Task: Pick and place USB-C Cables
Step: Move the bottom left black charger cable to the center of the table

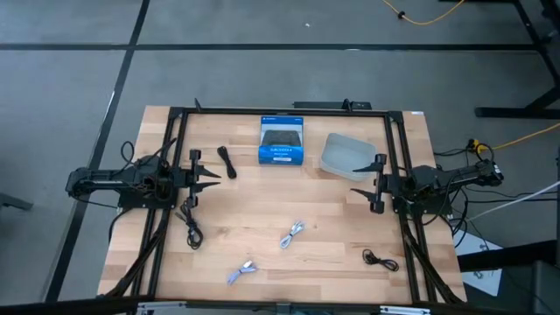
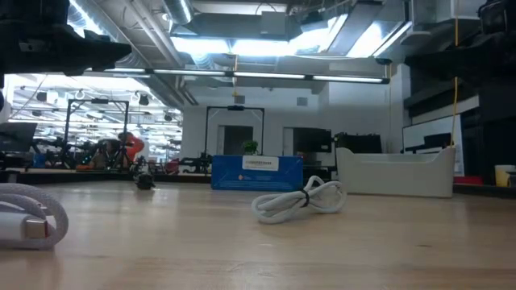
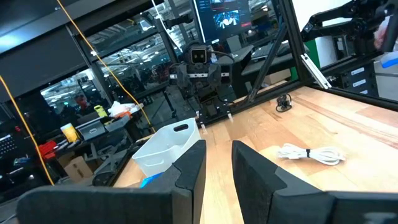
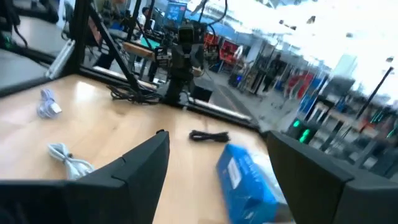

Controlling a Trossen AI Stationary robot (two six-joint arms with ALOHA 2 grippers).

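Several small cable coils lie on the wooden table, none of them touched. In the high view a black coil lies left of the blue box, another black coil near the left arm, and a third at the near right. One white coil lies mid-table and another by the near edge. My left gripper hovers at the table's left, open by a narrow gap. My right gripper hovers at the right, wide open. The low view shows a white coil lying flat.
A blue-and-black box sits at the far middle, with a pale grey bin to its right, just beyond my right gripper. A black frame borders the table's far, left and right sides. Bare wood lies between the two grippers.
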